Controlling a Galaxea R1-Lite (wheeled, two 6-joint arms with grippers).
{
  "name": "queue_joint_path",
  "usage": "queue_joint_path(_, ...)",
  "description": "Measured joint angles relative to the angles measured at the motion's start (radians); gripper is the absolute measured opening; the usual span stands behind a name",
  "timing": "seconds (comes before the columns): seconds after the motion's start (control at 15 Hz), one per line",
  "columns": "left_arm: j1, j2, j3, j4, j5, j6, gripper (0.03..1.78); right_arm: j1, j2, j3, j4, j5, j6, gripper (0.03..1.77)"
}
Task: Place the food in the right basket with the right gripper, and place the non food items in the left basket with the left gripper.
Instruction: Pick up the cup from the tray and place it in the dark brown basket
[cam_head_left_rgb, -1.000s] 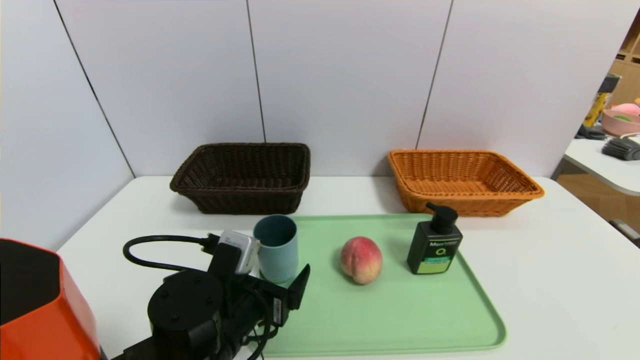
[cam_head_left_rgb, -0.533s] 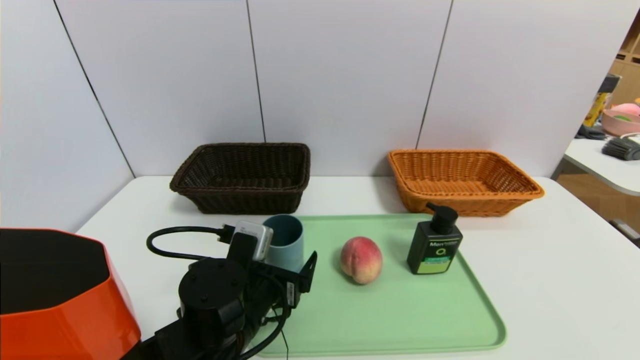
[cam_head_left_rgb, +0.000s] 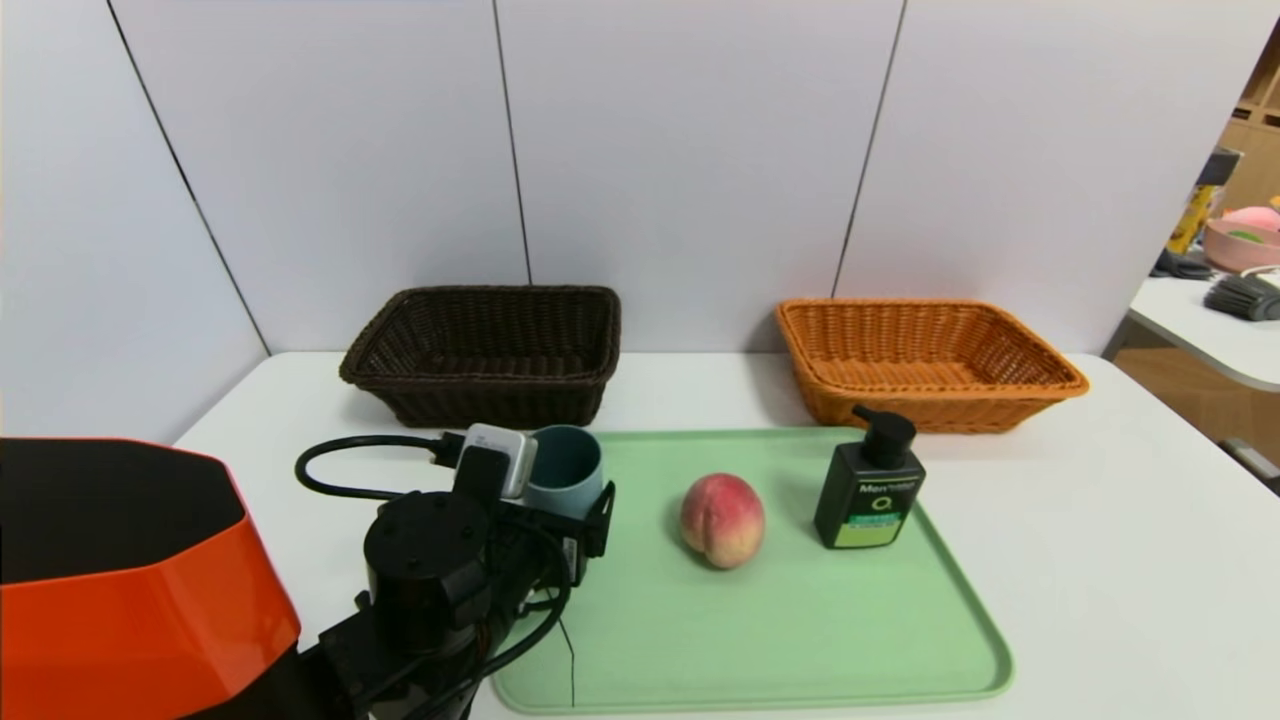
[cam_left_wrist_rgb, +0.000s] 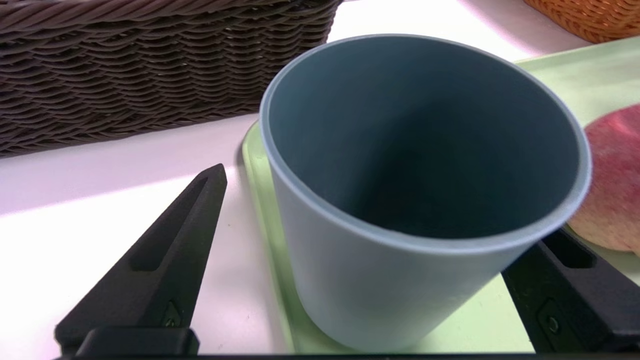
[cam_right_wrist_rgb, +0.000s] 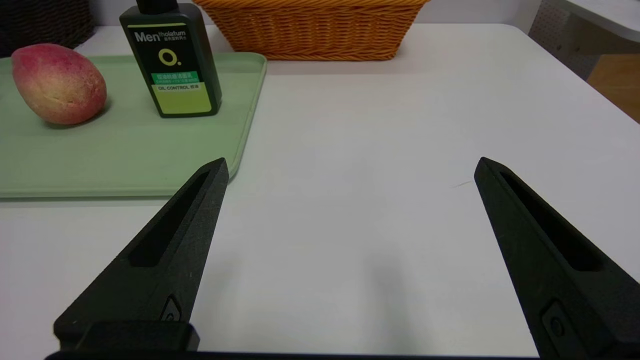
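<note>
Black fingers of the left tool (cam_left_wrist_rgb: 380, 235) stand wide, straddling the grey-blue cup (cam_head_left_rgb: 565, 478) at the green tray's (cam_head_left_rgb: 800, 640) far-left. Right tool (cam_right_wrist_rgb: 350, 220) gapes wide over bare tabletop (cam_right_wrist_rgb: 380, 150). Peach (cam_head_left_rgb: 722, 519) and pump bottle (cam_head_left_rgb: 868, 495) sit mid-tray; dark basket (cam_head_left_rgb: 485, 355) far left, orange basket (cam_head_left_rgb: 925, 365) far right.

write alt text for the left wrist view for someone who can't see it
The open left gripper straddles an upright grey-blue cup at the corner of a green tray, one finger on either side. A dark brown woven basket stands behind, and the edge of a peach shows beside the cup.
</note>
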Motion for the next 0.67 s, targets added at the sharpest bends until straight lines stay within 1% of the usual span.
queue_joint_path(0.67, 0.006, 0.021, -0.023, 0.000, 0.000, 0.008, 1.69, 0.000, 0.000, 0.000, 0.000, 0.000, 0.000, 1.70)
